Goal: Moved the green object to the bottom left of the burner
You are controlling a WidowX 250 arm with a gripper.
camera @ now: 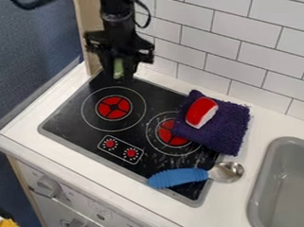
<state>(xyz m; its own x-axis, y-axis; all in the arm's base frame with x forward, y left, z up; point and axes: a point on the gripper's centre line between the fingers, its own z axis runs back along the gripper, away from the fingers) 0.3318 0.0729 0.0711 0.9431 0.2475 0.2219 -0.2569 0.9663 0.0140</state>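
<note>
Green object (118, 68): pale, small, stubby, upright between the fingers of the black gripper (119, 76), which looks pinched on it. Both sit over the stove's far left corner. Step in hand looks like the carry, with the place still to do. Next move: probably toward the camera and a bit left, past the near burner (114, 107) just below the gripper, then lower and let go at its bottom left. Which burner is meant, can't tell for sure; nearest one likely.

Burner is a flat red disc in a thin pale ring, on smooth glossy black stovetop (75, 117). Right of and below gripper: second burner (172, 132), partly under a nubby, folded purple cloth (230, 123), with a smooth, curved red-and-white piece (201, 112) on top. Farther out, ribbed blue handle, shiny rounded metal spoon (226, 172); then smooth grey sink (260, 186), rounded corners.
</note>
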